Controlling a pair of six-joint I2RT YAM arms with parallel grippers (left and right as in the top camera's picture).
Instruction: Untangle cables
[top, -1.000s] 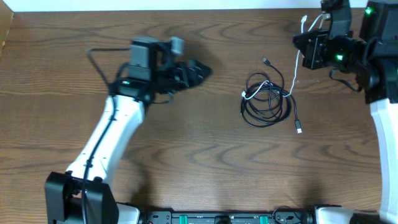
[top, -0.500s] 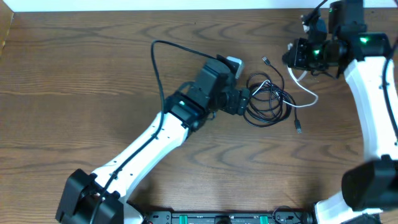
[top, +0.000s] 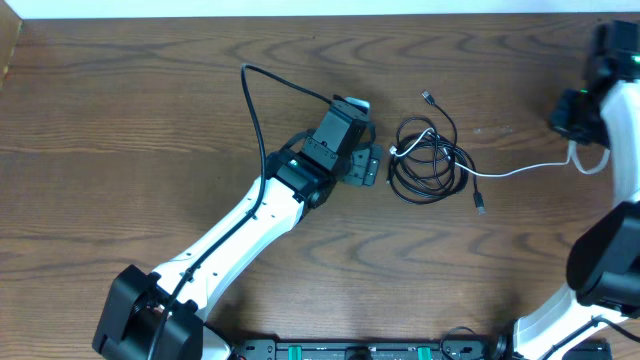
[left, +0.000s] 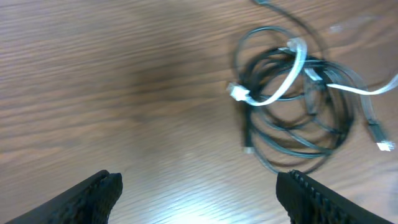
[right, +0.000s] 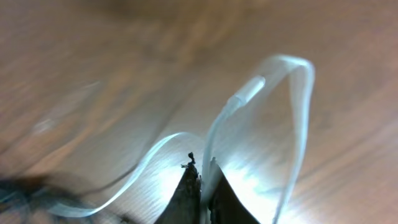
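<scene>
On wood-grain table (top: 100, 120): left jaws apart; right jaws seemingly pinch thin white cable (right: 249, 89).

The surface (top: 120, 120) looks like brown grained wood, smooth, with a soft sheen that glares pale at 6 o'clock in the left wrist view. The black cables (top: 425, 178) have smooth, faintly shiny plastic sheathing. The white cable (top: 515, 172) is glossy, almost translucent up close. The left gripper (left: 198, 186) has matt black fingers (left: 93, 193) with ribbed edges. The arm shell (top: 230, 235) is glossy white plastic.
</scene>
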